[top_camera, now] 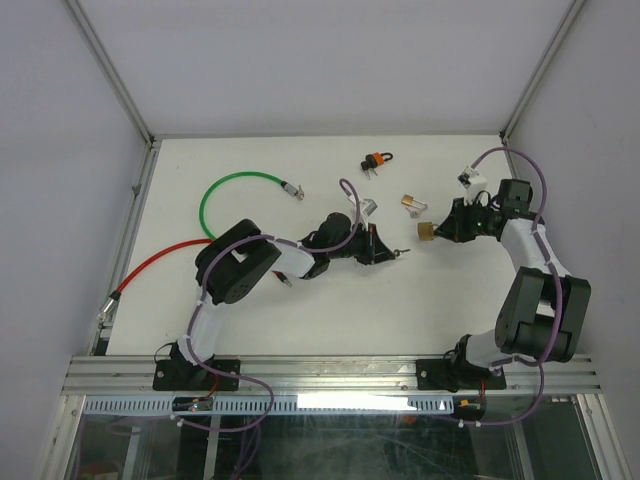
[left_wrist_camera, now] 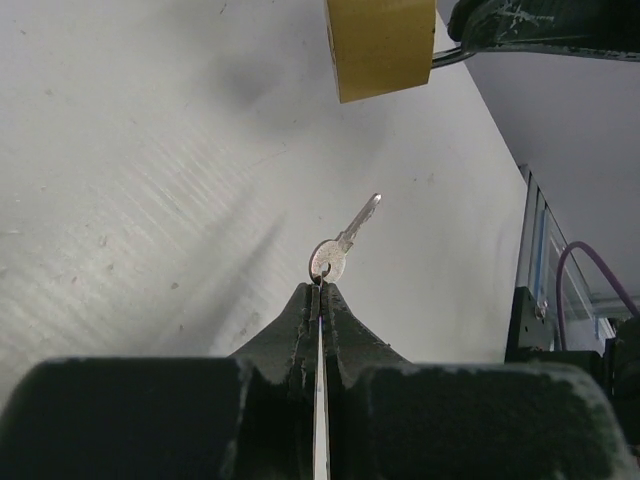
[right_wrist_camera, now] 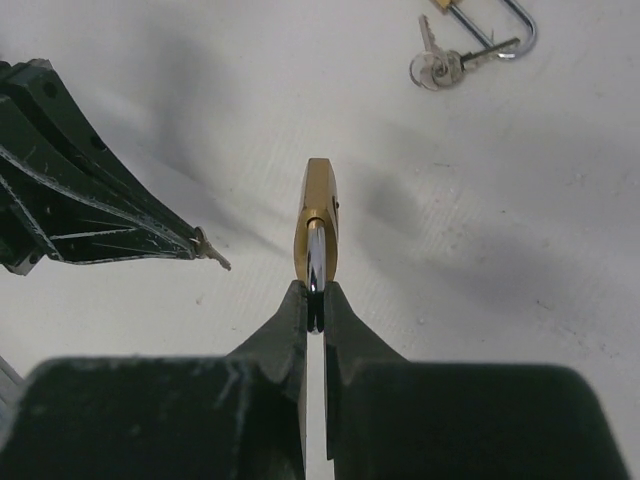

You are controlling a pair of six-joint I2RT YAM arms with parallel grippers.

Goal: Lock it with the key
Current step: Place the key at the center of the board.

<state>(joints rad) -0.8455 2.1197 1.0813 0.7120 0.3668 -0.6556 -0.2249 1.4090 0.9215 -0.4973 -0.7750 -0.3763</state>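
Observation:
My left gripper [left_wrist_camera: 320, 287] is shut on the head of a small silver key [left_wrist_camera: 347, 243], whose blade points forward and up to the right. A brass padlock [right_wrist_camera: 318, 215] hangs just ahead, my right gripper [right_wrist_camera: 316, 297] shut on its chrome shackle. In the top view the key [top_camera: 402, 252] and the padlock [top_camera: 426, 231] sit a short gap apart above the table's middle right, between the left gripper [top_camera: 392, 251] and the right gripper [top_camera: 438, 231]. The key tip is apart from the padlock [left_wrist_camera: 380, 45]. The keyhole is hidden.
A second small brass padlock with keys [top_camera: 410, 203] lies just behind the grippers, also seen in the right wrist view [right_wrist_camera: 470, 45]. An orange-and-black lock [top_camera: 375, 160] sits farther back. A green cable [top_camera: 240, 190] and a red cable [top_camera: 160, 265] lie at the left.

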